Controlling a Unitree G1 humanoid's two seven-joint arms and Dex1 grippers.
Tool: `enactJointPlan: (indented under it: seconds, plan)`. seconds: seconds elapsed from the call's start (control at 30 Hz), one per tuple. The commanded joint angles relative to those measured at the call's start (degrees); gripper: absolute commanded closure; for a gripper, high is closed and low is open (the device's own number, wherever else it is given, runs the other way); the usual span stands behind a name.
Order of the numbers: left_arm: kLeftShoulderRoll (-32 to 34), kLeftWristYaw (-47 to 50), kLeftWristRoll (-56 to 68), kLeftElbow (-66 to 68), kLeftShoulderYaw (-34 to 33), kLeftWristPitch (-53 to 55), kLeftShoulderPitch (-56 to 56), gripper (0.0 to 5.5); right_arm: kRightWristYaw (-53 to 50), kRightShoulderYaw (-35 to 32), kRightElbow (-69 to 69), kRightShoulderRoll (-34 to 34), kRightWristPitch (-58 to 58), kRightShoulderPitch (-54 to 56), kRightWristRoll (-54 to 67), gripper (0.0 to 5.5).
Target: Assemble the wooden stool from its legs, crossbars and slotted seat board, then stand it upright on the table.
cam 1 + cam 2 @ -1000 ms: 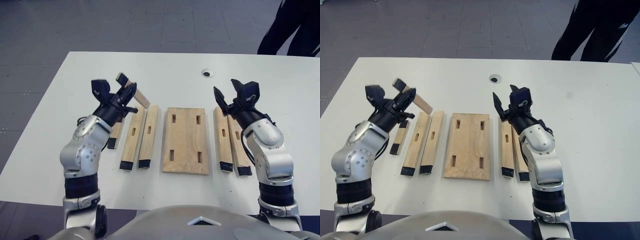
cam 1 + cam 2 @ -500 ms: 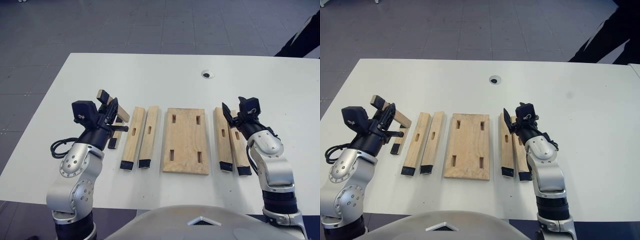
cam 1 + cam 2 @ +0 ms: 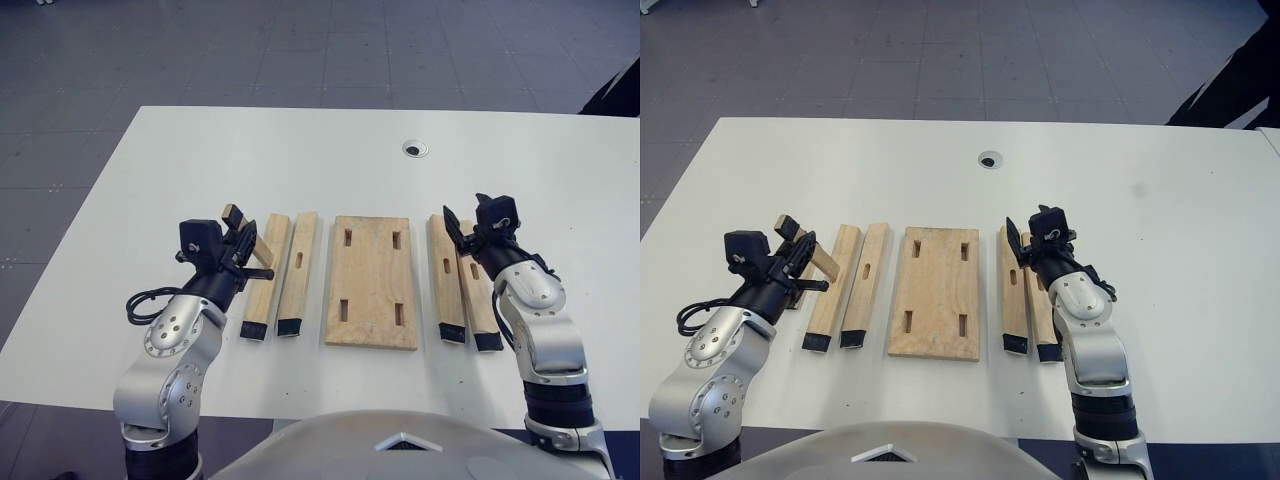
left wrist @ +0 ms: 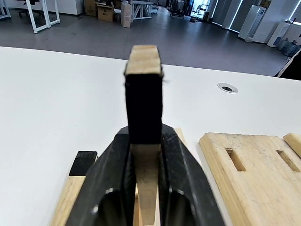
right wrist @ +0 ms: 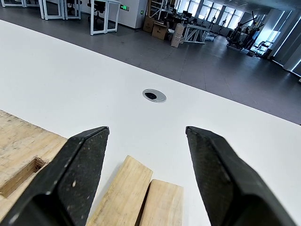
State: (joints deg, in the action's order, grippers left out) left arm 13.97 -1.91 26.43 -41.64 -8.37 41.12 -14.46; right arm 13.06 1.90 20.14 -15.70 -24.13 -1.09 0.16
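Stool crossbar (image 4: 143,89), the short one with a black tip, is pinched tight in the left end effector (image 3: 243,250) and tilted up off the bench (image 3: 520,160) at centre-left of the frame. Just to its right, two slotted legs (image 3: 262,275) lie side by side, then the seat board (image 3: 372,280) sits flat in the middle. Right end effector (image 3: 476,222) is spread wide with nothing in it, hovering over the far ends of the other two legs (image 3: 445,280) at centre-right. Cable hole (image 3: 413,148) sits up top.
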Motion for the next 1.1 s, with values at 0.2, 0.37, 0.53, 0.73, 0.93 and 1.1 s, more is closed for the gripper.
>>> enactJointPlan:
  seconds: [0.2, 0.37, 0.53, 0.73, 0.93, 1.1]
  plan:
    - [0.45, -0.50, -2.59, 0.84, -0.31, -0.48, -0.37, 5.08, 0.27, 0.02, 0.40, -0.35, 0.21, -0.12, -0.26, 2.50]
    - [-0.37, -0.89, -3.14, 1.40, 0.21, -0.97, -0.87, 5.08, 0.34, 0.17, 0.33, -0.32, 0.27, 0.30, -0.26, 2.50]
    - [-0.70, -1.05, -3.78, 2.47, 0.51, -1.60, -1.11, 5.08, 0.39, 0.16, 0.51, -0.36, 0.23, 0.26, -0.23, 2.50]
    - [-1.06, -0.94, -5.44, 4.80, 2.33, -2.58, -1.20, 5.08, 0.28, 0.17, 0.61, -0.28, 0.23, 0.34, -0.28, 2.50]
    - [-3.09, -0.48, -5.54, 10.38, 4.82, -0.99, 2.56, 5.08, 0.04, 0.47, 0.55, -0.05, 0.35, 0.41, -0.50, 2.50]
    - [1.26, -0.26, -8.34, 8.06, 6.60, 5.09, -1.61, 5.08, -0.26, -0.17, 0.66, -0.25, 0.25, 0.16, -0.33, 2.50]
